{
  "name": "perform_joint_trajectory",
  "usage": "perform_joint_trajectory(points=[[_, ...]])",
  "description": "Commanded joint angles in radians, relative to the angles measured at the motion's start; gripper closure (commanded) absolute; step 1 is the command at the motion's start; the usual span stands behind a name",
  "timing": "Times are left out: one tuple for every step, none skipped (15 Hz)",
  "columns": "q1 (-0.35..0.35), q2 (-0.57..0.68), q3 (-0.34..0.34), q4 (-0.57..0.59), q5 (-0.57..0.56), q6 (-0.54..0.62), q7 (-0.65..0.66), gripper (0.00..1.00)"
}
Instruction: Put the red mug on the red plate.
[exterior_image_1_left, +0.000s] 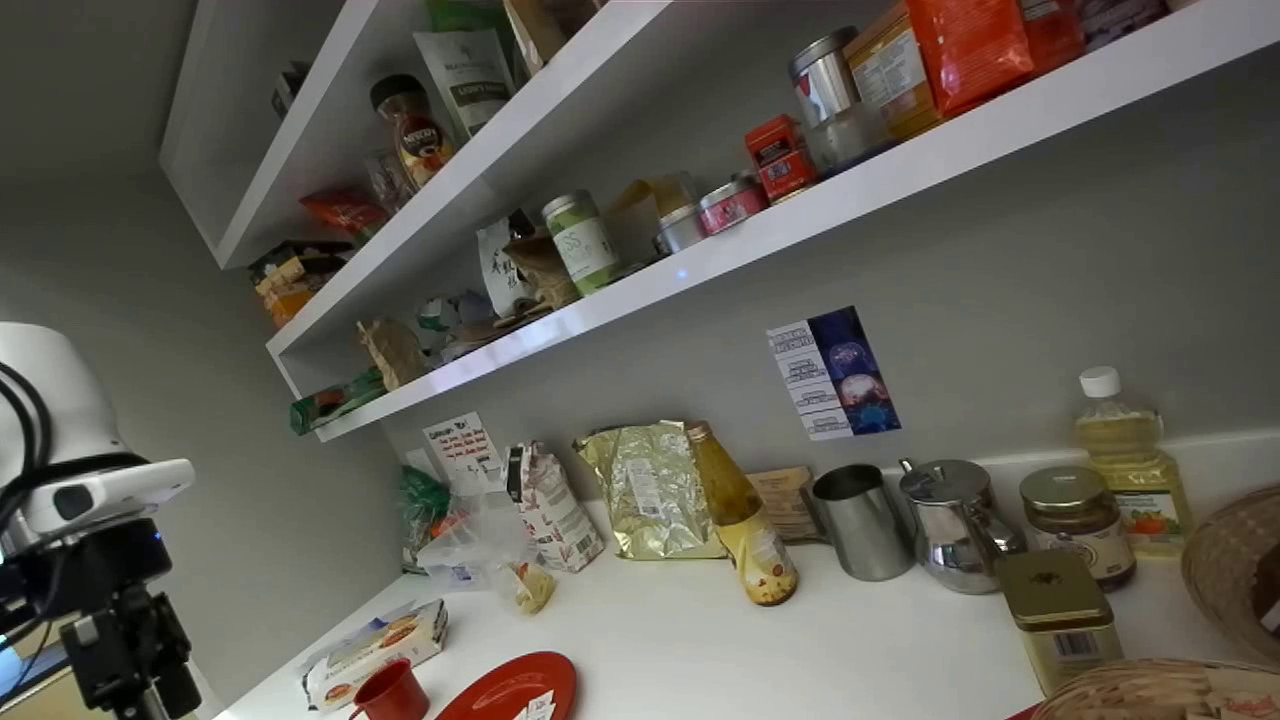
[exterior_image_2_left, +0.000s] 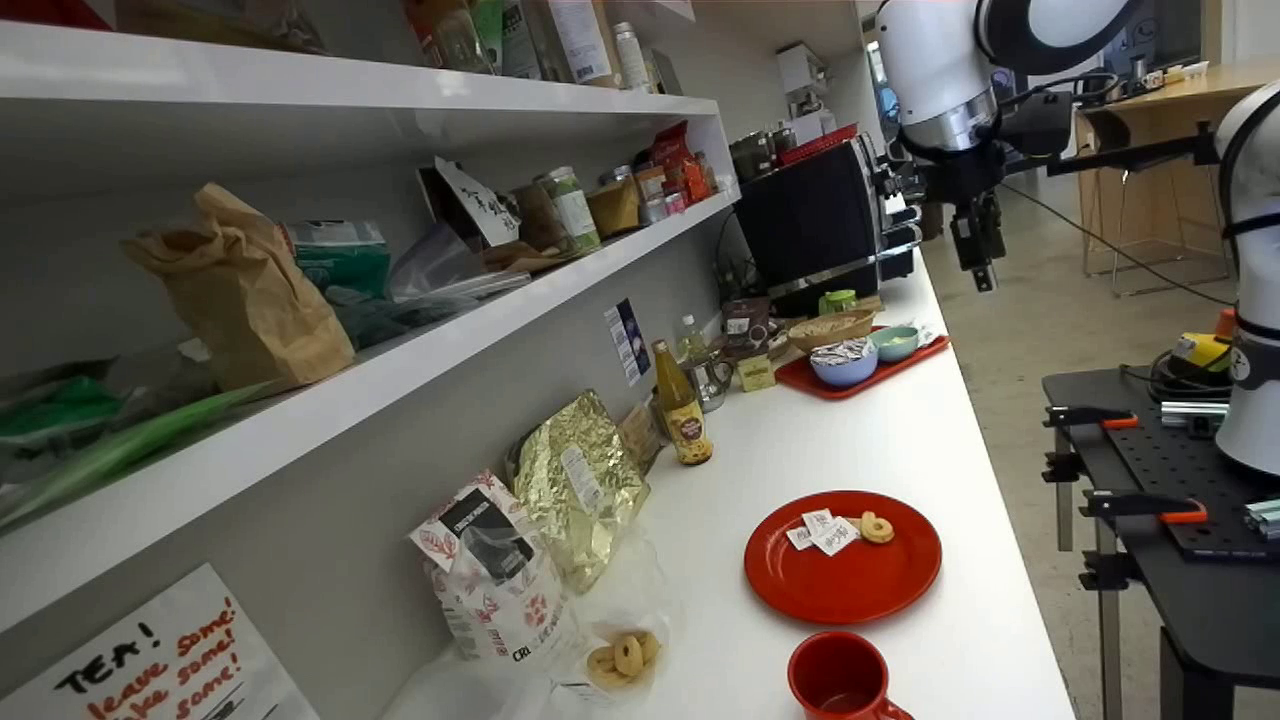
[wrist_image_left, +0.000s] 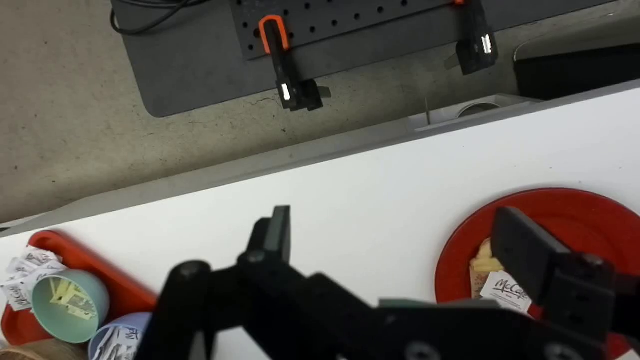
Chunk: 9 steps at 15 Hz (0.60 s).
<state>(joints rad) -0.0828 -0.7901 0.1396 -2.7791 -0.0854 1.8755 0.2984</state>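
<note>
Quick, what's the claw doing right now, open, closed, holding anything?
The claw is open and holding nothing; the red mug stands on the white counter.

Wrist view's aimed down past the claw (wrist_image_left: 393, 232) at the bench (wrist_image_left: 360, 200); red plate (exterior_image_2_left: 843, 592) also gets caught in both exterior views, farther off.

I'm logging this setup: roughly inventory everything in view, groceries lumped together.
Plate: 1, red, counter
Mug: 1, red, beside plate
Tray: 1, red, counter
Paper packets: several, whitish, plate, tray
Bowls: 2, green and blue, tray
Wicker baskets: 2, tan, counter's tray end
Pitcher: 1, silver, counter
Teapot: 1, silver, counter
Probable coffee machine: 1, black, same end
Groceries: many, mixed, counter, shelves
Notices: 2+, mixed, wall
Clamps: 2, black-orange, dark table
Arm: 1, white, raised
Hand: 1, black, raised, open
</note>
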Motion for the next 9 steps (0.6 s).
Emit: perform_joint_trajectory(points=[[0.006,0.042,-0.016,0.021,0.01,0.066,0.016,0.0],[0.004,0.08,-0.014,0.038,0.014,0.123,0.023,0.0],[0.005,0.112,-0.013,0.05,0.02,0.178,0.026,0.0],[0.012,0.156,-0.009,0.066,0.035,0.244,0.032,0.0],[0.023,0.2,0.0,0.081,0.051,0.307,0.038,0.0],[0.038,0.24,0.007,0.092,0.07,0.366,0.037,0.0],[0.054,0.283,0.017,0.106,0.085,0.416,0.036,0.0],[0.082,0.327,0.026,0.12,0.108,0.46,0.026,0.0],[0.105,0.369,0.035,0.135,0.126,0.497,0.018,0.0]])
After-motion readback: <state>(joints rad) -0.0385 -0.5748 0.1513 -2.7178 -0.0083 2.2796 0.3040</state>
